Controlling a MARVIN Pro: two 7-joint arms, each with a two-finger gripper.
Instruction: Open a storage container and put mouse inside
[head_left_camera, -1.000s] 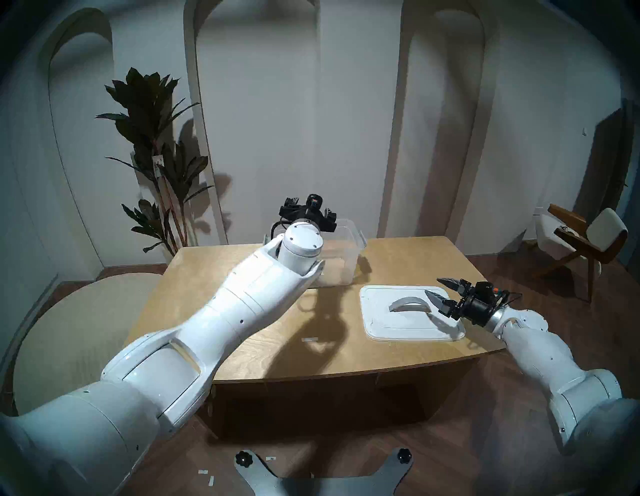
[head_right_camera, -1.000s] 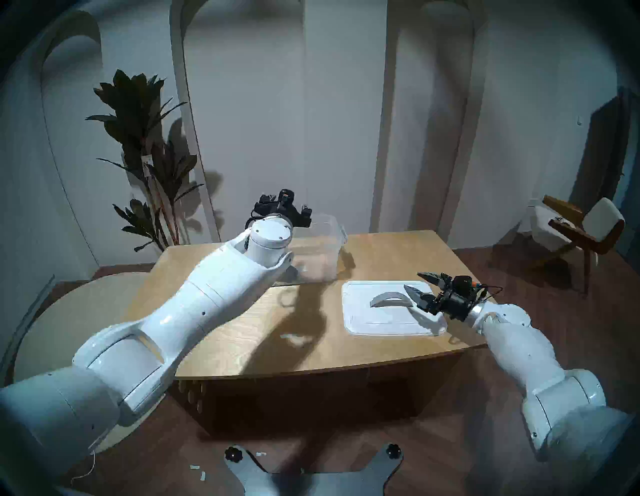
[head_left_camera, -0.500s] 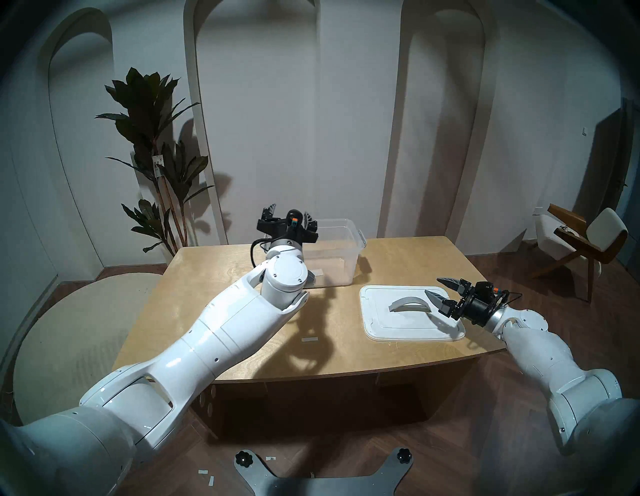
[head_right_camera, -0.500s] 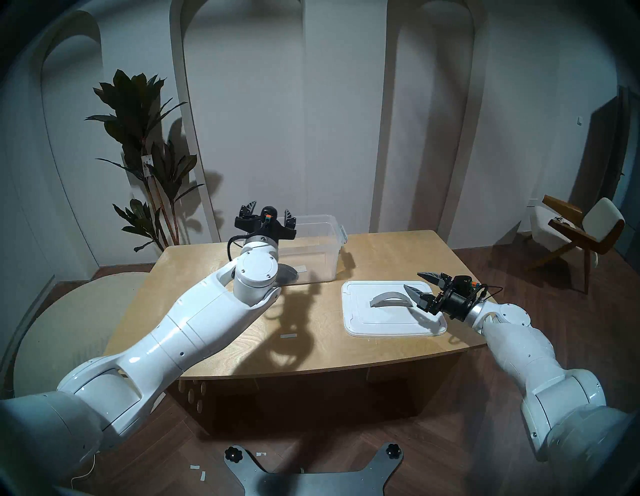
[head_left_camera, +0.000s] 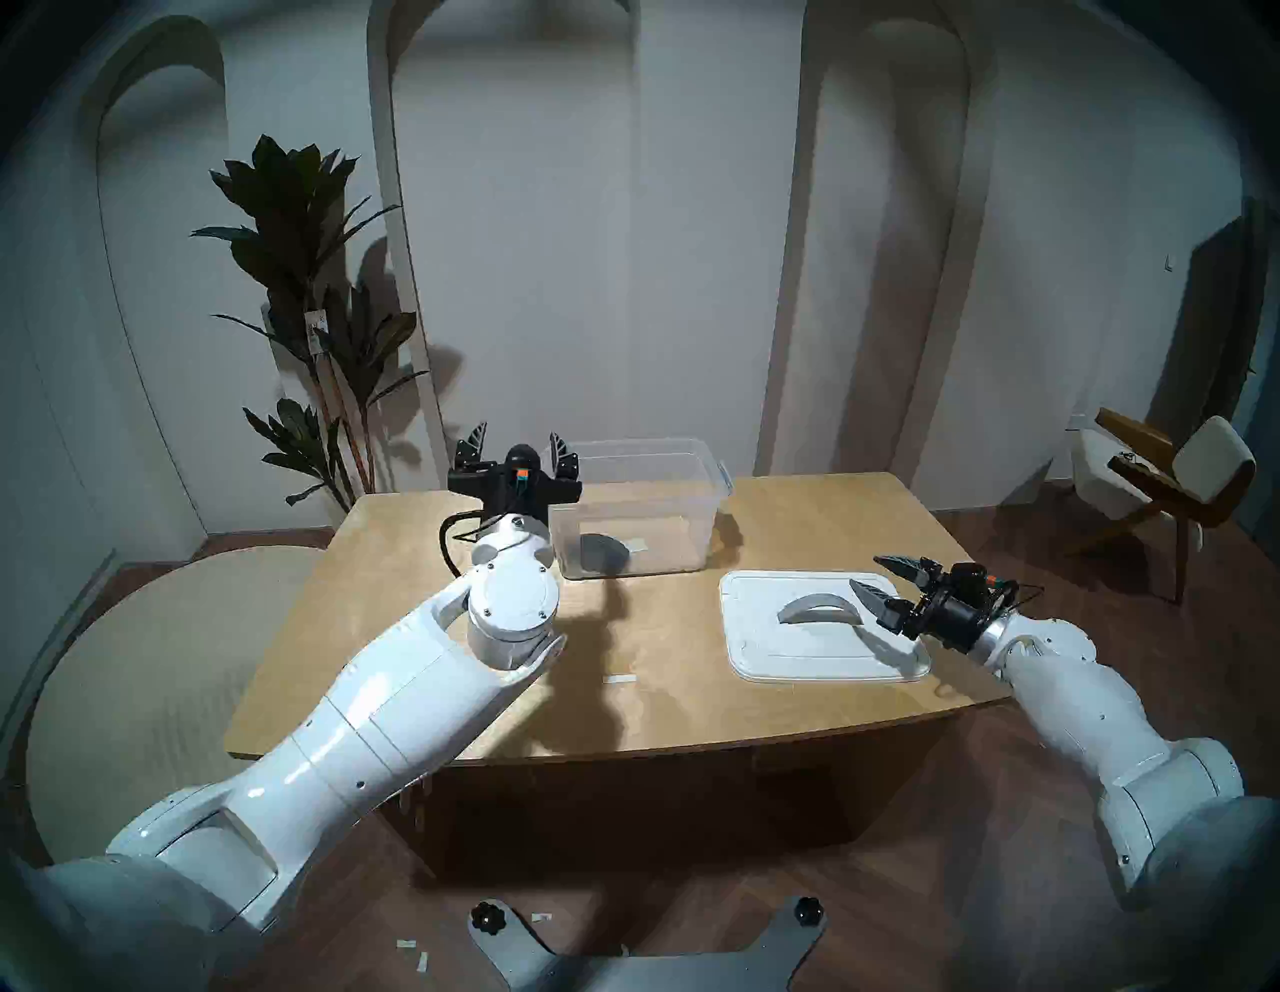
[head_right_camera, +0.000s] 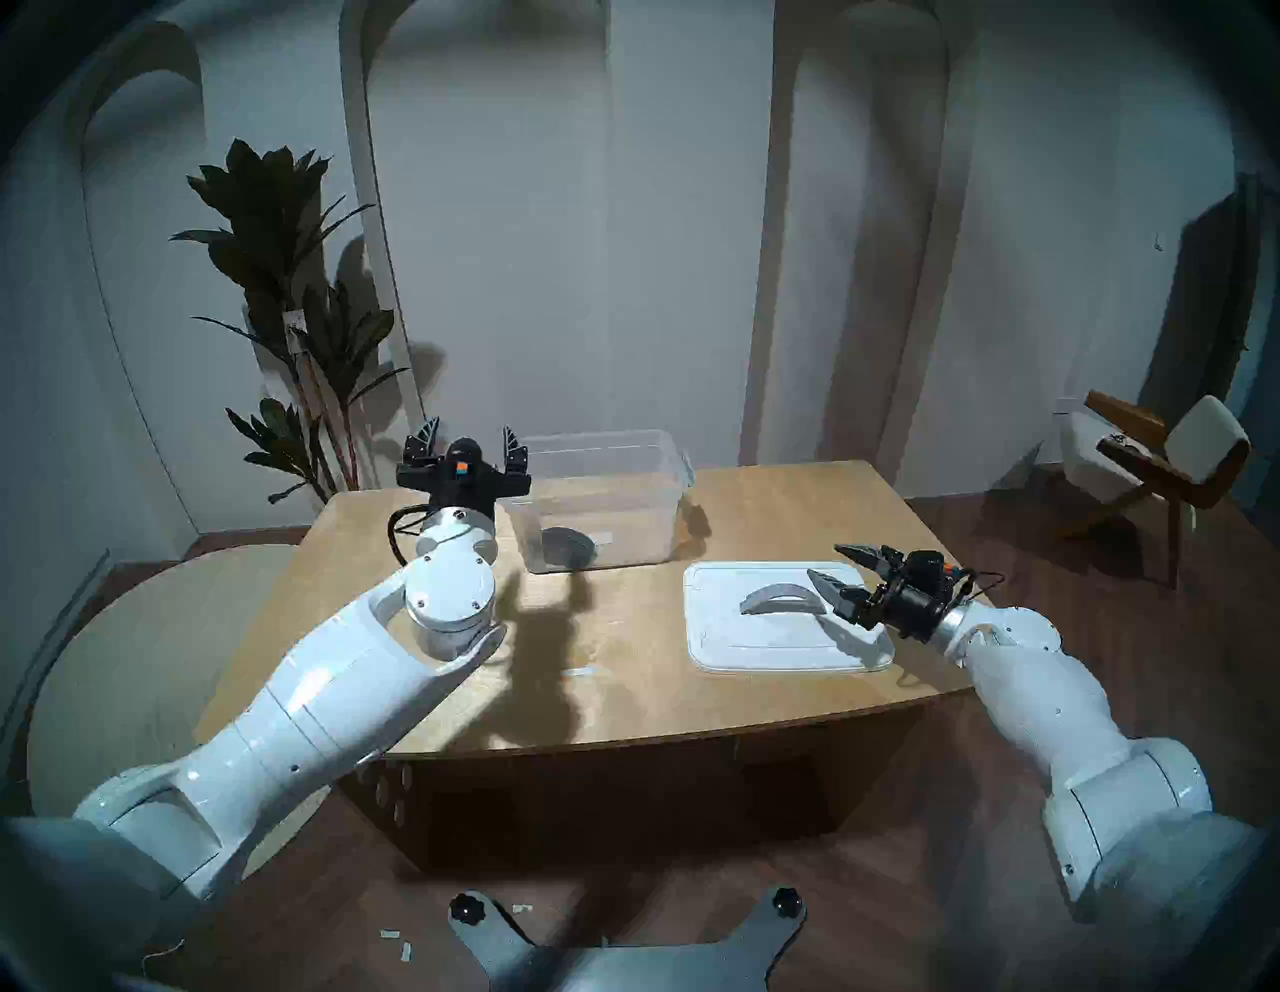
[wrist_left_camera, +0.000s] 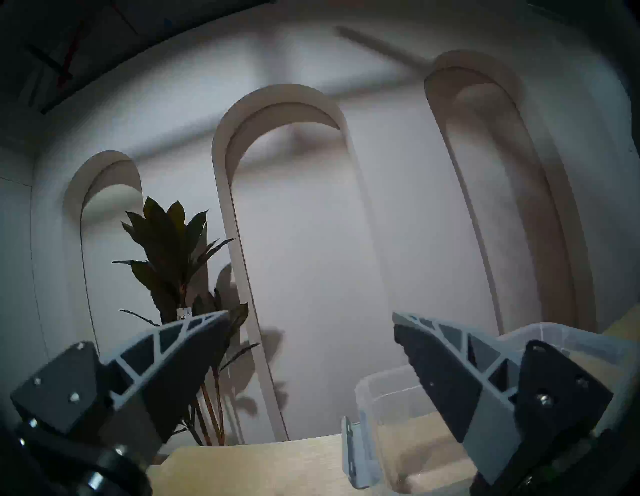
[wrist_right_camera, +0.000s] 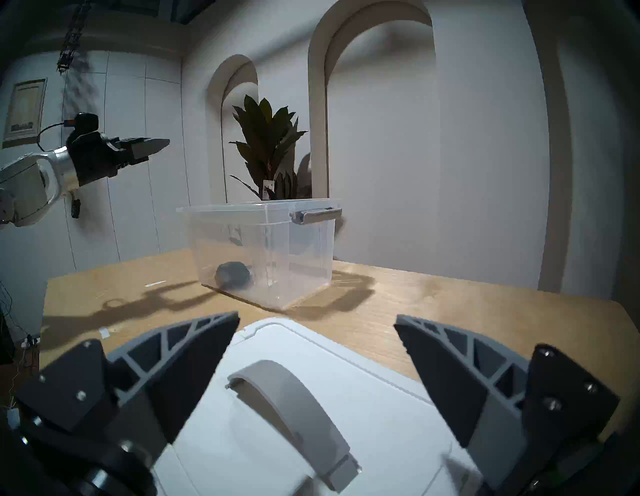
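Note:
The clear storage container (head_left_camera: 665, 499) (head_right_camera: 623, 485) (wrist_right_camera: 298, 249) stands open at the table's far middle. The black mouse (head_left_camera: 604, 553) (head_right_camera: 566, 544) (wrist_right_camera: 232, 274) lies on its floor near the left front corner. Its white lid (head_left_camera: 783, 651) (head_right_camera: 755, 644) (wrist_right_camera: 311, 415), grey handle up, lies flat on the table at the right. My left gripper (head_left_camera: 518, 443) (head_right_camera: 469, 438) (wrist_left_camera: 311, 332) is open and empty, fingers pointing forward, just left of the container. My right gripper (head_left_camera: 878, 576) (head_right_camera: 838, 565) (wrist_right_camera: 317, 332) is open and empty over the lid's right end.
A potted plant (head_left_camera: 312, 312) stands behind the table's far left corner. A chair (head_left_camera: 1163, 485) is at the right. A round cream surface (head_left_camera: 138, 658) lies left of the table. A small white strip (head_left_camera: 618, 679) lies on the table's front middle.
My left arm has drawn back and to the left, away from above the container, with its fingers pointing forward. The mouse now shows inside the container. The right arm has not moved.

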